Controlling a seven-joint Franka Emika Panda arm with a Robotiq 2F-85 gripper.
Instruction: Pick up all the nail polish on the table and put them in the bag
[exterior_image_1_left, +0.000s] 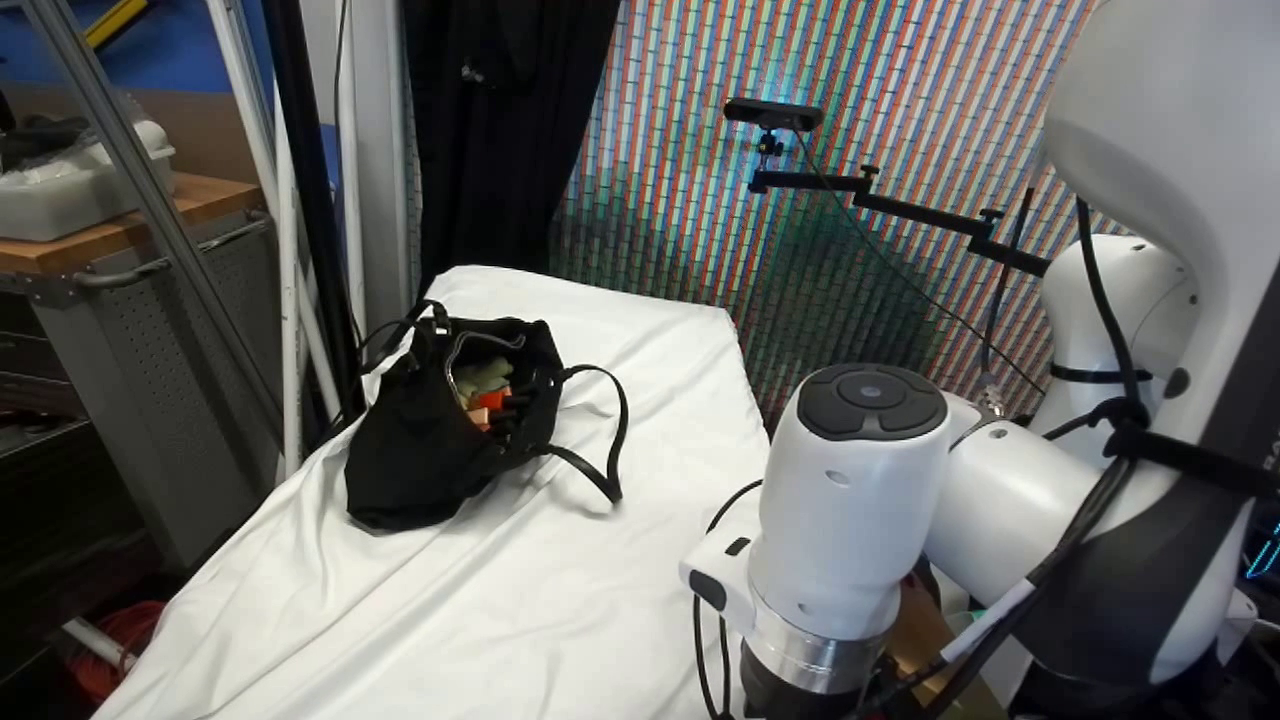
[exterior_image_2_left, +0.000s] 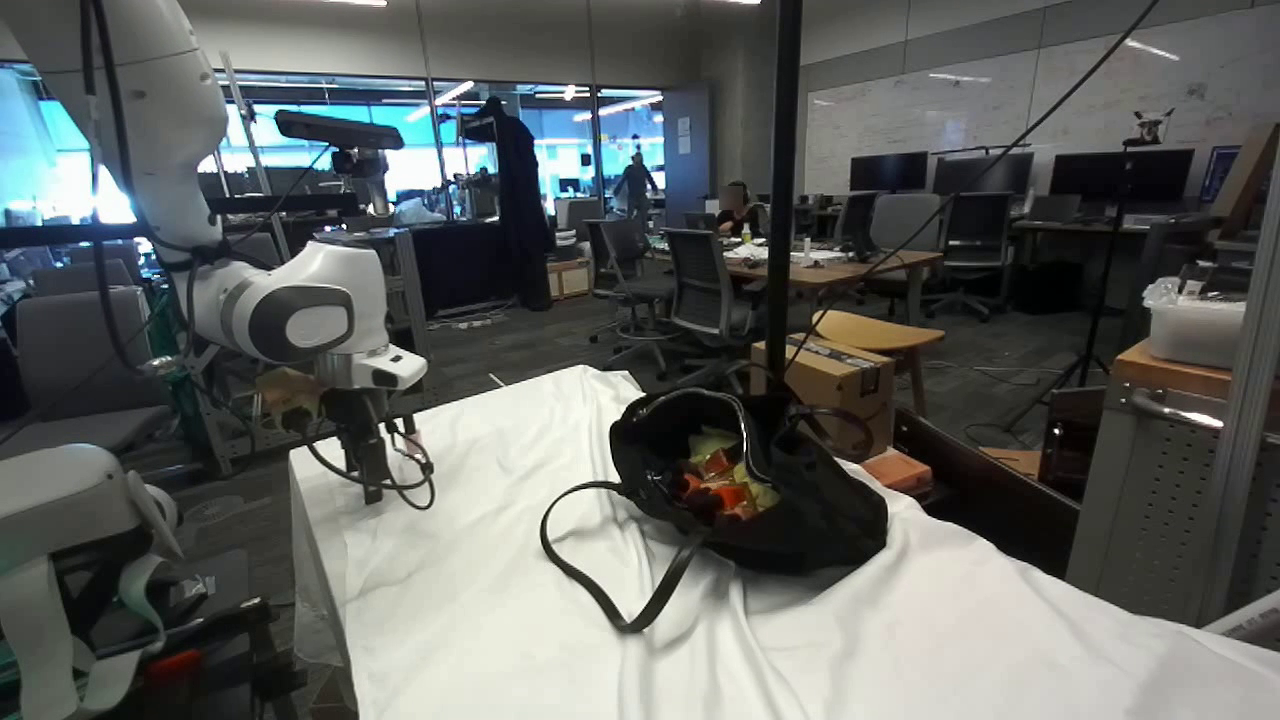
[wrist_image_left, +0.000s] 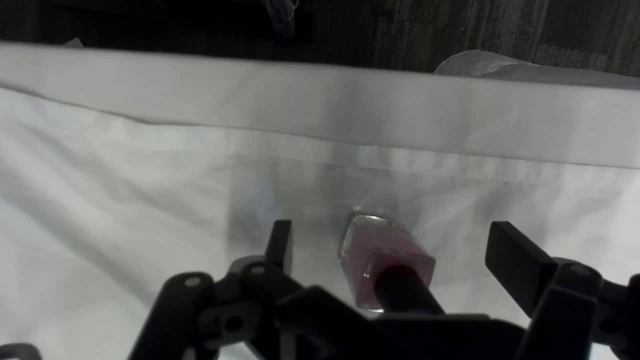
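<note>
Since the wrist view has the gripper (wrist_image_left: 390, 245) spread wide and empty, straddling nail polish (wrist_image_left: 382, 255) standing on the table (wrist_image_left: 175, 210), pinch the body square: likely light, rigid, slick glass. Both exterior views show the bag (exterior_image_1_left: 415, 455) well apart, other bottles (exterior_image_2_left: 735, 497) inside

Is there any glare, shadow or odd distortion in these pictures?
In an exterior view the windows look washed out, and the whiteboard carries bright streaks; in an exterior view the backdrop shows dense colored stripes, possibly distortion; in the wrist view colors look muted, gray shadows cross the table and the nail polish bottle glints.
</note>
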